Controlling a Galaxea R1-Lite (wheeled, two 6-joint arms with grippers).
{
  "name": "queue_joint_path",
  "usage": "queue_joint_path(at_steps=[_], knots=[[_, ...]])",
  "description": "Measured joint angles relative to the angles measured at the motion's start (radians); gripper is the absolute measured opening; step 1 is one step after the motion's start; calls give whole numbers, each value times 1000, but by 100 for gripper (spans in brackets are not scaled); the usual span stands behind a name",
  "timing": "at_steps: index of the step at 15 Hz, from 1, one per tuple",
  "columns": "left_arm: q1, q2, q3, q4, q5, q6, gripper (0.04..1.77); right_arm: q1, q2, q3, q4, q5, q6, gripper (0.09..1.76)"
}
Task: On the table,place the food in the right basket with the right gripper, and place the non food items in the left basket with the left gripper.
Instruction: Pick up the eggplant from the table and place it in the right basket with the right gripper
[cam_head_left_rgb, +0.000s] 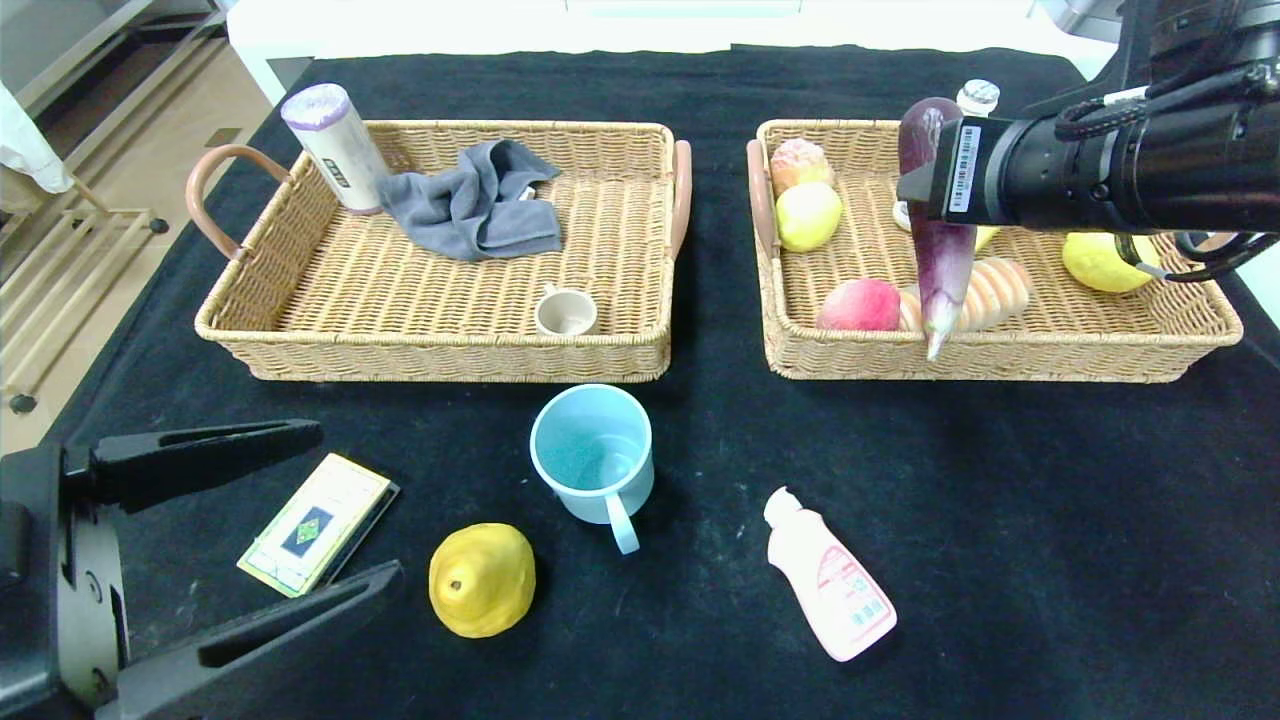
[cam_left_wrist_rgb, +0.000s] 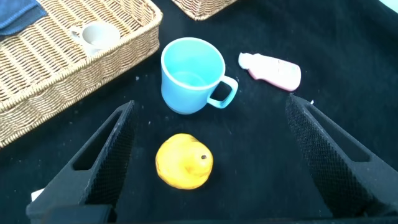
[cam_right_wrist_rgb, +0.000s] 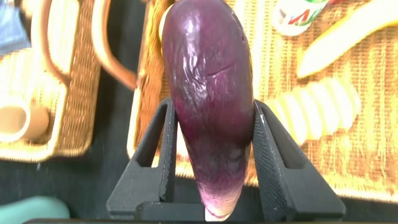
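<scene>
Right gripper (cam_right_wrist_rgb: 211, 158) is clamped on the purple eggplant (cam_head_left_rgb: 940, 250), both fingers (cam_right_wrist_rgb: 160, 155) pressed against its sides, and I see it hanging above the right basket (cam_head_left_rgb: 1000, 355). From the head view the eggplant dangles out of the grip with its pale stem end pointing down over the basket's near rim. Directly beneath and beside that tip lie a ridged bread loaf (cam_head_left_rgb: 985, 292) and a red peach (cam_head_left_rgb: 860, 305); farther into the basket from the gripper sit a green apple (cam_head_left_rgb: 808, 215), a pinkish fruit (cam_head_left_rgb: 800, 162), a lemon (cam_head_left_rgb: 1100, 262) and a small bottle (cam_head_left_rgb: 977, 97).

My left gripper (cam_head_left_rgb: 290, 510) hovers well above the near-left of the table with its fingers spread wide, nothing between them. A card box (cam_head_left_rgb: 315, 522) lies between its fingers in the head view, a yellow pear (cam_head_left_rgb: 481, 578) just past them, then a blue mug (cam_head_left_rgb: 593, 462) and a pink bottle (cam_head_left_rgb: 832, 575). Beyond stands the left basket (cam_head_left_rgb: 440, 350), holding a grey cloth (cam_head_left_rgb: 480, 205), a canister (cam_head_left_rgb: 333, 145) and a small cup (cam_head_left_rgb: 566, 311).
</scene>
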Motion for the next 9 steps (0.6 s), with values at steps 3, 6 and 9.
queue_joint_path(at_steps=[3,6,9], knots=[[0,2,3,0,0,3,172,-28,24,-4,-86,0,2,80],[-1,4,5,0,0,9,172,-51,51,-2,-130,0,2,80],[-1,4,6,0,0,10,172,-59,70,-1,-157,0,1,80]])
